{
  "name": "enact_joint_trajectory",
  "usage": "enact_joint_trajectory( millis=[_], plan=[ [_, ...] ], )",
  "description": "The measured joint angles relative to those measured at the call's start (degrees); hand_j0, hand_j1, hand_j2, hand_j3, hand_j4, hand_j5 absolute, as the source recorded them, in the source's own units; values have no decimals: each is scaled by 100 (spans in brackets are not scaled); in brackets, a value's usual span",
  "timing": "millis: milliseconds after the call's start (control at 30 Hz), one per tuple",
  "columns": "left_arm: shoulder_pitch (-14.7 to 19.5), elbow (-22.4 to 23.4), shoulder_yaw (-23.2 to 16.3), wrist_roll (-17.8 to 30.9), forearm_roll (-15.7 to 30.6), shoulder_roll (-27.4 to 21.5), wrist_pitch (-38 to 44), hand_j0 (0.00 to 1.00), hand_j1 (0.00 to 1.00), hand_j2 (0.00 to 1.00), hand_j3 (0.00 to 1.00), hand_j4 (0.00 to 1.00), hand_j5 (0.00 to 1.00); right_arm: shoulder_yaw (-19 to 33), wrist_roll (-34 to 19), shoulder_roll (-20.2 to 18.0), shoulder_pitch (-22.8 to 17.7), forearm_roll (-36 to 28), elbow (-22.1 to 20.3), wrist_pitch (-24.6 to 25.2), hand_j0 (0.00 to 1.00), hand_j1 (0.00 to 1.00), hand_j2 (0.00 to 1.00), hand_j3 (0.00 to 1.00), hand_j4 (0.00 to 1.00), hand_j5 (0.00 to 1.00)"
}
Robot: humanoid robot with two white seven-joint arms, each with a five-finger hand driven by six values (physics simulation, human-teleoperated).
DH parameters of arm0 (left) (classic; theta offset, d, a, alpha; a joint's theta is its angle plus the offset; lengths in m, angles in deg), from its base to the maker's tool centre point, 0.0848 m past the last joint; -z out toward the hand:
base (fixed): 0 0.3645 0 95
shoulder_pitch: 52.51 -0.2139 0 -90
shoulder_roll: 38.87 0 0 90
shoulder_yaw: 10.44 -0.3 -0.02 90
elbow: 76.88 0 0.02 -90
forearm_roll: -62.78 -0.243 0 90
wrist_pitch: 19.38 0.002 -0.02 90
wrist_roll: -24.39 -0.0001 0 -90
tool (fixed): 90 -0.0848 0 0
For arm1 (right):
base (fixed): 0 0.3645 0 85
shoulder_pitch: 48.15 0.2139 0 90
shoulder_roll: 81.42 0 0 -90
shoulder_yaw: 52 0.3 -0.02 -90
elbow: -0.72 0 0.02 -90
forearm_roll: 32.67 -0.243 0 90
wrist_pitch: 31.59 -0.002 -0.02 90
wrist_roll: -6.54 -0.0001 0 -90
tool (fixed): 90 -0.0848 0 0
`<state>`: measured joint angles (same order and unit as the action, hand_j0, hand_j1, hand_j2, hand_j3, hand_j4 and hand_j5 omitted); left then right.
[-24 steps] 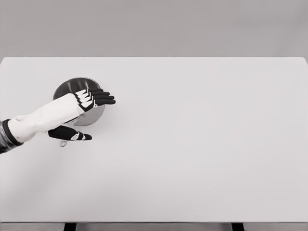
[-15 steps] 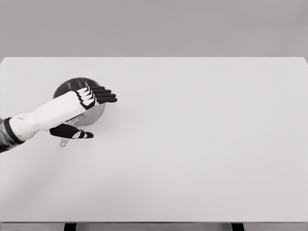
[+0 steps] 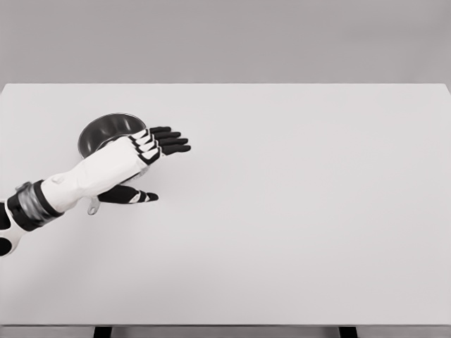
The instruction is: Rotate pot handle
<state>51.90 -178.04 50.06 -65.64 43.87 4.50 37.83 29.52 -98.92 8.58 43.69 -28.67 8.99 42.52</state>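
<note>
Here the round, shiny steel pot (image 3: 106,132) sits at ten o'clock on the smooth white table (image 3: 296,211), its slim handle (image 3: 92,208) pointing to six o'clock. The left hand (image 3: 144,151) hovers over it, black fingers (image 3: 173,141) straight and spread, gripping nothing.

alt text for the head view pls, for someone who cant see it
The left robot hand, fingers extended and holding nothing, reaches over a metal pot at the left of a white table. The arm covers most of the pot; the end of the pot handle shows just below the forearm.
</note>
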Motion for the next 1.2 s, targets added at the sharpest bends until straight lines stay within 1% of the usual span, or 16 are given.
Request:
enact_joint_trajectory(
  millis=[33, 67, 133, 267, 367, 500, 867, 1200],
  plan=[
    [-35, 0, -1, -63, -116, 3, 179, 100, 100, 100, 100, 100, 100, -1, 0, 0, 0, -1, 0, 0, 100, 100, 100, 100, 100, 100],
    [-140, 0, -7, -103, -226, 5, 422, 100, 100, 100, 100, 100, 100, -1, 0, 0, 0, -1, 0, 0, 100, 100, 100, 100, 100, 100],
    [-185, 0, -23, -119, -386, 5, 837, 100, 100, 100, 100, 100, 100, -1, 0, 0, 0, -1, 0, 0, 100, 100, 100, 100, 100, 100],
    [-158, -4, -55, 196, -521, 2, 1166, 100, 100, 100, 100, 100, 100, -3, 0, 0, 0, -3, 0, 0, 100, 100, 100, 100, 100, 100],
    [-141, -6, -64, 332, -551, -4, 1231, 100, 100, 100, 100, 100, 100, -2, 0, 0, 0, -2, 0, 0, 100, 100, 100, 100, 100, 100],
    [-53, -6, -69, 388, -562, -13, 1249, 100, 100, 100, 100, 100, 100, -2, -1, 0, 0, -2, 0, 0, 100, 100, 100, 100, 100, 100],
    [-70, 1, -67, 384, -531, -63, 1247, 100, 100, 100, 100, 100, 100, -3, 0, 0, 0, -2, 0, 0, 100, 100, 100, 100, 100, 100],
    [-79, 1, -67, 406, -610, -170, 1282, 100, 100, 100, 100, 100, 100, -1, 0, 0, 0, -3, 0, 0, 100, 100, 100, 100, 100, 100]
  ],
)
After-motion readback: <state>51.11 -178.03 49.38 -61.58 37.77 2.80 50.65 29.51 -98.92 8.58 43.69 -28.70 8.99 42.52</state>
